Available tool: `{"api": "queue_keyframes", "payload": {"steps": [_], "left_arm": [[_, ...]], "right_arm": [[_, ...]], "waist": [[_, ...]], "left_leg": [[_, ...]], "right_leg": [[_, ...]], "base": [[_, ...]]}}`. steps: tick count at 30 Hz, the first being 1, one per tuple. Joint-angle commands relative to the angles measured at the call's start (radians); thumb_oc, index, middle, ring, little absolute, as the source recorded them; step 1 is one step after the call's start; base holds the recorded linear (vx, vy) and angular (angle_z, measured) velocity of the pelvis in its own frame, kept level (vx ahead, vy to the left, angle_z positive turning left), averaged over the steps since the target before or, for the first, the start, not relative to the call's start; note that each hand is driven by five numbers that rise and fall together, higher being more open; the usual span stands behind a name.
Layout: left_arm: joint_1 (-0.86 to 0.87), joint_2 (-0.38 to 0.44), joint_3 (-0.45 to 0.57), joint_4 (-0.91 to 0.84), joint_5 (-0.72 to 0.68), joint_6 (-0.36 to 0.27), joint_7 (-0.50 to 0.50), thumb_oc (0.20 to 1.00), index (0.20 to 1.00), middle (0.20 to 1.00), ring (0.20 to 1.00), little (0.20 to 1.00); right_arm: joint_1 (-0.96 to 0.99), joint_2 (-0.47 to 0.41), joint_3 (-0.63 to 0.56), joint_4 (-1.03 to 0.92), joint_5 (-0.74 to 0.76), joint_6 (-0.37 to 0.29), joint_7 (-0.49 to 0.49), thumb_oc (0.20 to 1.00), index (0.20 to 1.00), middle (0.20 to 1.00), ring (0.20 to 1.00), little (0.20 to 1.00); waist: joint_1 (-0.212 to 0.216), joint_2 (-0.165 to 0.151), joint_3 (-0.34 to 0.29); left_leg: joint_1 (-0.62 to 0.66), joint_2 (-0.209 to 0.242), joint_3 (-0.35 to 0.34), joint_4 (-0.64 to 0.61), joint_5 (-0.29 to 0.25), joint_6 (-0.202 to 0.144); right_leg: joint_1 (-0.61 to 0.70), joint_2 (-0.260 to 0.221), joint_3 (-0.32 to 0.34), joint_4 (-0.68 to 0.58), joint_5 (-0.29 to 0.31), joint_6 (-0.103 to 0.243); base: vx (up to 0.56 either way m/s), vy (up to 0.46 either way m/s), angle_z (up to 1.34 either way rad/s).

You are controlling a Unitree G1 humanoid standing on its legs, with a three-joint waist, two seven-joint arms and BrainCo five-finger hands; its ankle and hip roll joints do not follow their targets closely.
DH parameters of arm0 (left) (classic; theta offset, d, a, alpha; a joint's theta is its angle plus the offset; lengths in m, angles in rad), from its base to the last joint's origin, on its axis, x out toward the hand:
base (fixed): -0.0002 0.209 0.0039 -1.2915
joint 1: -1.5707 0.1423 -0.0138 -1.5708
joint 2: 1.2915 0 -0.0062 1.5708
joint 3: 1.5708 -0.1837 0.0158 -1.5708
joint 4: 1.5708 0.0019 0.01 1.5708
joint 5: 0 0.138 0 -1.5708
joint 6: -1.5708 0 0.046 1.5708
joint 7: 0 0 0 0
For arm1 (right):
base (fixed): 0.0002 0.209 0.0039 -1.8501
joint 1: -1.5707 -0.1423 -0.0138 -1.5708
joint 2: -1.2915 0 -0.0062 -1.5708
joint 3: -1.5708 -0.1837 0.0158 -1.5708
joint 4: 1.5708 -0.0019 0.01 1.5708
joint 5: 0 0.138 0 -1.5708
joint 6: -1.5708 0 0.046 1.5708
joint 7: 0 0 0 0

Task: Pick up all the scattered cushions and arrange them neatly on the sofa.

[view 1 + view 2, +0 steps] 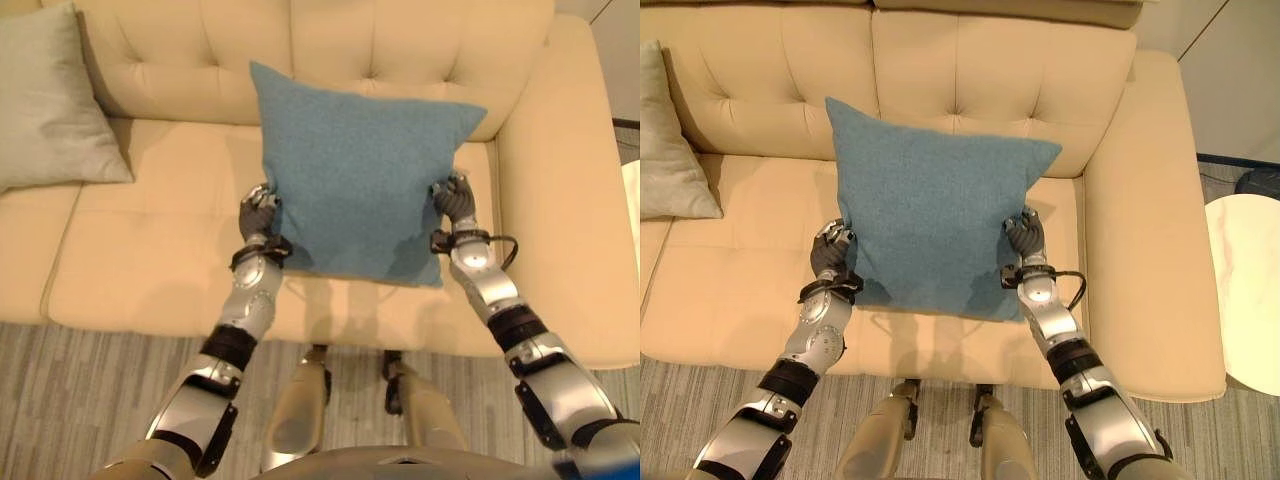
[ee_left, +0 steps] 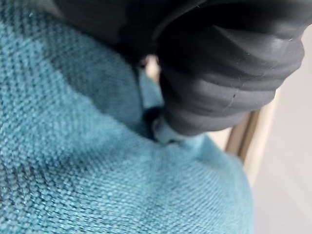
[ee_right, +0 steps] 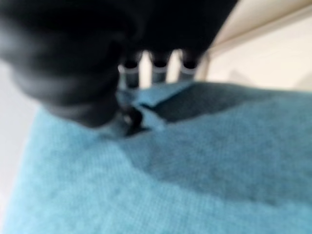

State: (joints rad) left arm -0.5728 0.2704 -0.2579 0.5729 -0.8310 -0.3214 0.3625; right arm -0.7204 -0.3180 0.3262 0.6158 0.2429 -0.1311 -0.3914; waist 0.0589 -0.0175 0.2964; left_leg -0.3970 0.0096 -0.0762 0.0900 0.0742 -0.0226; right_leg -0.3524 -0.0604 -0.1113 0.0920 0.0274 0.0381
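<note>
Blue cushion (image 1: 355, 180): matt woven cloth, coarse visible weave | Sofa (image 1: 180, 230): cream, smooth, tufted, looks like soft leather with a faint sheen | Grey cushion (image 1: 50, 100): smooth matt fabric | Floor (image 1: 90, 390): grey streaked wood-look planks | Side table (image 1: 1250, 290): smooth pale top

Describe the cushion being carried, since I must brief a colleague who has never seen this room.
Start at the cream tufted leather sofa. Above the seat at its right end, a square blue woven-fabric cushion is held up, the left robot hand and right robot hand each gripping one side edge. Unlike the pale grey-green cushion leaning against the backrest further left, it is blue and held up.
</note>
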Motion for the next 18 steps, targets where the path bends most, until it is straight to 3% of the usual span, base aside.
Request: {"api": "queue_keyframes", "payload": {"steps": [1,8,18], "left_arm": [[-0.298,-0.015,-0.125,-0.008,0.087,-0.097,-0.038,0.200,0.200,0.200,0.200,0.200],[-0.629,0.078,-0.158,0.206,0.067,-0.111,-0.016,0.200,0.200,0.200,0.200,0.200],[-0.927,0.177,-0.249,0.383,0.096,-0.096,-0.023,0.200,0.200,0.200,0.200,0.200]], "right_arm": [[-0.253,0.032,0.088,-0.058,-0.017,-0.127,-0.022,0.200,0.200,0.200,0.200,0.200],[-0.516,-0.040,0.125,0.052,-0.011,-0.141,-0.098,0.200,0.200,0.200,0.200,0.200],[-0.742,-0.122,0.203,0.185,-0.011,-0.158,-0.157,0.200,0.200,0.200,0.200,0.200]], "waist": [[-0.002,-0.023,-0.028],[-0.013,-0.012,-0.051],[-0.024,-0.012,-0.094]], "left_leg": [[-0.058,-0.034,-0.048,0.028,-0.050,-0.022],[-0.092,-0.028,-0.059,-0.144,0.040,-0.052],[-0.194,-0.034,-0.071,-0.177,0.065,-0.071]], "right_leg": [[-0.051,-0.022,0.066,0.023,0.017,0.079],[-0.134,-0.009,0.057,-0.054,0.062,0.101],[-0.208,0.003,0.067,-0.161,0.121,0.126]], "base": [[-0.04,0.022,-0.03],[-0.01,0.004,0.01],[0.02,-0.004,0.02]]}}
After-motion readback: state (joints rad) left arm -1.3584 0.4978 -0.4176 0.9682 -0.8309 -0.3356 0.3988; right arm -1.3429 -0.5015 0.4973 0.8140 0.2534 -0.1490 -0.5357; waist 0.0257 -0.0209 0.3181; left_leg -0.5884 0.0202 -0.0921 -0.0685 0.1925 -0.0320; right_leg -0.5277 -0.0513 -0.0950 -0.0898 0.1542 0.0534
